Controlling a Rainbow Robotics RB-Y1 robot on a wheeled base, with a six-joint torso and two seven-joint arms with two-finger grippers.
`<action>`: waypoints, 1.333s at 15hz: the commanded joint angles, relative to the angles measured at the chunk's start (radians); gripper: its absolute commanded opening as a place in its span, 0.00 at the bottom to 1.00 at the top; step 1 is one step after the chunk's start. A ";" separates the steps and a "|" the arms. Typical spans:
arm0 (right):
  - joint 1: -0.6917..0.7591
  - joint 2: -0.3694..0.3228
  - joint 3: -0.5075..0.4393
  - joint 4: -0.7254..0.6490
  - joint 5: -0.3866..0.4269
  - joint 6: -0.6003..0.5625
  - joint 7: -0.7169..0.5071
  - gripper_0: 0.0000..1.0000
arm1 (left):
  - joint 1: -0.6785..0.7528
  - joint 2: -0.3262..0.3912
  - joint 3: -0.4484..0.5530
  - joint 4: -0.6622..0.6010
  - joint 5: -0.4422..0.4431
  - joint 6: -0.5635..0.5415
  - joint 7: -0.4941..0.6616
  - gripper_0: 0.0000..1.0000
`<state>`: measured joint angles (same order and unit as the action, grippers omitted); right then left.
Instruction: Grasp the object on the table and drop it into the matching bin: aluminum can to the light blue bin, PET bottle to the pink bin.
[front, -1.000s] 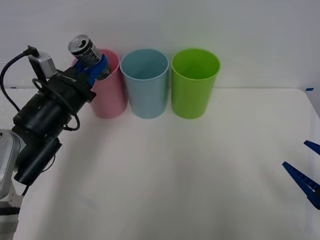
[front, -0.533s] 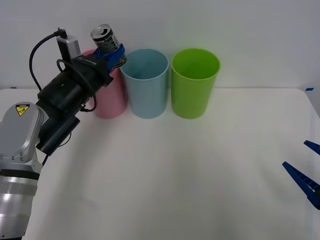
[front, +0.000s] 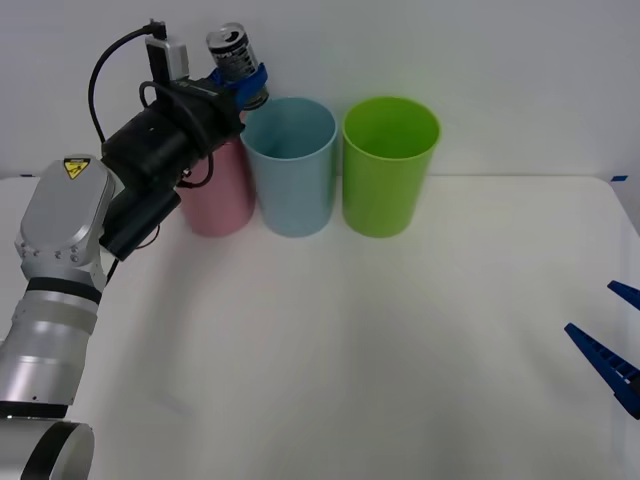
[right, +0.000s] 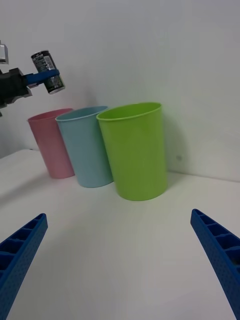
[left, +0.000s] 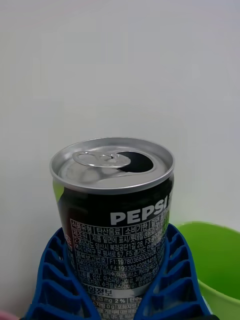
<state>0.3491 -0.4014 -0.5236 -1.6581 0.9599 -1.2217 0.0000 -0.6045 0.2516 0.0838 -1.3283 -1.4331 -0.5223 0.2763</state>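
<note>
Three tapered plastic bins, pink bin, light blue bin and lime one, line the smooth white surface. Left gripper fingers clamp the shiny aluminum can above them; right gripper fingers are spread.

aluminum can: metal, brushed silver top with pull-tab, glossy black printed wall
left gripper: blue ribbed plastic fingers, matt, clamped on can
right gripper: same blue ribbed plastic, matt
light blue bin: smooth plastic, slight sheen
pink bin: smooth plastic
lime green bin: smooth plastic, semi-gloss
table: plain white, smooth, matt
left arm: silver-grey casing, smooth satin; black matt wrist
</note>
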 joint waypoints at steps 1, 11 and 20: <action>0.000 0.000 0.000 0.000 0.000 0.000 0.000 1.00 | -0.047 0.000 -0.013 0.040 -0.027 -0.001 0.006 0.01; 0.000 0.000 0.000 0.000 0.000 0.000 0.000 1.00 | -0.110 -0.061 -0.018 0.080 -0.133 0.024 0.021 0.01; 0.000 0.000 0.000 0.000 0.000 0.000 0.000 1.00 | -0.112 -0.078 -0.013 0.080 -0.156 0.031 0.023 0.31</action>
<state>0.3491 -0.4014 -0.5236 -1.6581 0.9599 -1.2217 0.0000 -0.7168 0.1733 0.0695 -1.2483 -1.5894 -0.4909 0.2991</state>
